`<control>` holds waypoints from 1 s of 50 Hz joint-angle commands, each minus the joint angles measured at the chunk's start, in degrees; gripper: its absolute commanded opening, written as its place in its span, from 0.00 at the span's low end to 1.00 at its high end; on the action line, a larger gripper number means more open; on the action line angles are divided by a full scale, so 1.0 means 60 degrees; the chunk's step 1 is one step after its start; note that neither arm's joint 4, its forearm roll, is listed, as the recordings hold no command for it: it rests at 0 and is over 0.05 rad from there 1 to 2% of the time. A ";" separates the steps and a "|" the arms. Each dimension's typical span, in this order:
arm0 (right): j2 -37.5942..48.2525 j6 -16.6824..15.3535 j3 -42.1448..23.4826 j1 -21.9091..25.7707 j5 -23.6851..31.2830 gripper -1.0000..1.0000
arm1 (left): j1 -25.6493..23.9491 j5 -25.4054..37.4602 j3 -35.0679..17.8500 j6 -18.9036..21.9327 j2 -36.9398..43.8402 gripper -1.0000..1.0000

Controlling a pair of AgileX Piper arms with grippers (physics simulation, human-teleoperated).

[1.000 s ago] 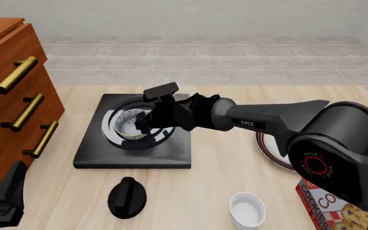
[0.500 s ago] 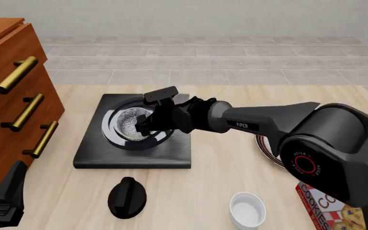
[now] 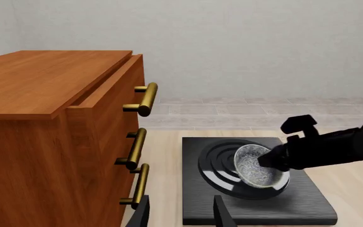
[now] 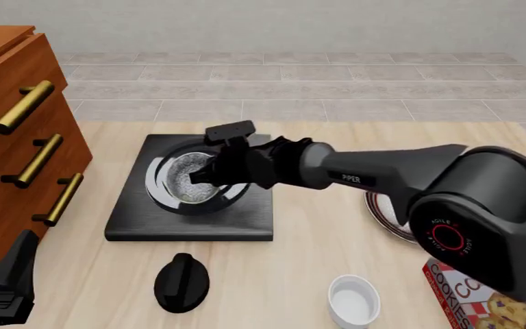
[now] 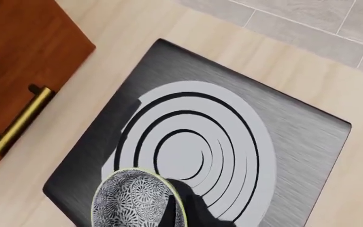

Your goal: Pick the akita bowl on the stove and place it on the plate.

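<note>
Front view: bowl sits higher than half a second ago and is tipped, its mouth facing the drawers; it seems just lifted off the stove, directly above the burner rings. The right gripper pinches its near rim, one finger inside, as the right wrist view shows. A round bowl has no long axis; its opening leans sideways rather than straight up. The pick looks done, the carry to the plate, partly hidden under the right arm, remains. The left gripper idles near the drawers, jaws spread and empty.
</note>
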 commanded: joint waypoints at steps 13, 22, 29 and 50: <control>-0.0760 -0.0113 0.0740 -0.0282 0.0034 0.00 | 0.0000 0.0000 0.0000 0.0000 0.0000 1.00; -0.1163 -0.0224 0.1069 -0.0325 -0.0033 0.00 | 0.0000 0.0000 0.0000 0.0000 0.0000 1.00; -0.1411 -0.0243 0.1319 -0.0367 -0.0125 0.00 | 0.0000 0.0000 0.0000 0.0000 0.0000 1.00; -0.2330 -0.0423 0.2206 -0.0814 -0.0358 0.00 | 0.0000 0.0000 0.0000 0.0000 0.0000 1.00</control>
